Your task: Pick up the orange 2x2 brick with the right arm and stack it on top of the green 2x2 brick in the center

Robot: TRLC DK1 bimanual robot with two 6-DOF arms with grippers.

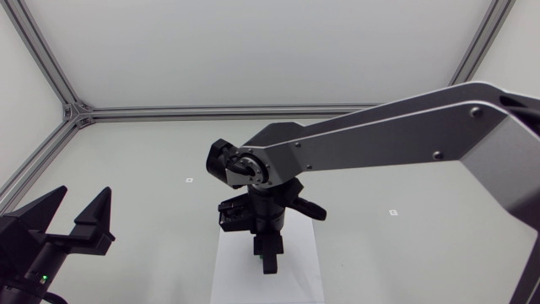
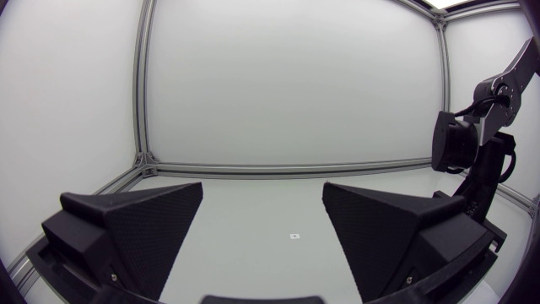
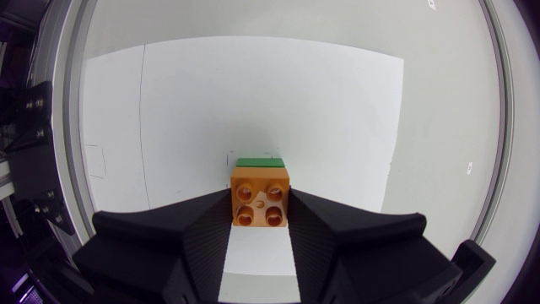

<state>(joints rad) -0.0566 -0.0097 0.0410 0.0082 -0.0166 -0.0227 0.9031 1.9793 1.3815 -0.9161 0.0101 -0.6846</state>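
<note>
Your right gripper [image 3: 261, 208] pinches the orange brick [image 3: 261, 194] from both sides, just over the green brick [image 3: 259, 162], only an edge showing; from overhead the arm hides both.

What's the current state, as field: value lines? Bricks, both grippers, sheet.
orange brick: between the right gripper's fingers, studs up
green brick: mostly hidden beneath the orange brick, one edge showing
stack seated: cannot tell
right gripper: shut on the orange brick, over the white sheet
left gripper: open, empty, off to the side of the sheet
</note>
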